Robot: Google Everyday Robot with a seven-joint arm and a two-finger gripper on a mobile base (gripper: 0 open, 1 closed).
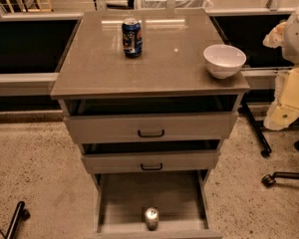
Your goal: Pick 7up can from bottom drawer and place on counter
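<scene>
Camera view looks down on the front of a three-drawer cabinet standing on a speckled floor. The bottom drawer is pulled out toward 6 o'clock, and its flat floor is exposed. The 7up can stands upright inside it at the 6 o'clock end, near the middle of the front wall, with its shiny top facing up. The two upper drawers sit slightly ajar, each with a dark handle.

On the counter a blue-labelled can stands upright toward 12 o'clock, a little left of centre. A white bowl rests at the counter's 3 o'clock edge, well apart from that can.

The robot's pale arm enters at the frame's 3 o'clock edge, beside the cabinet and off the counter. The gripper hangs at its lower end, higher than the counter top and well apart from the 7up can. It is released, and nothing is seen in its grasp. Chair casters stand on the floor below it, toward 4 o'clock.
</scene>
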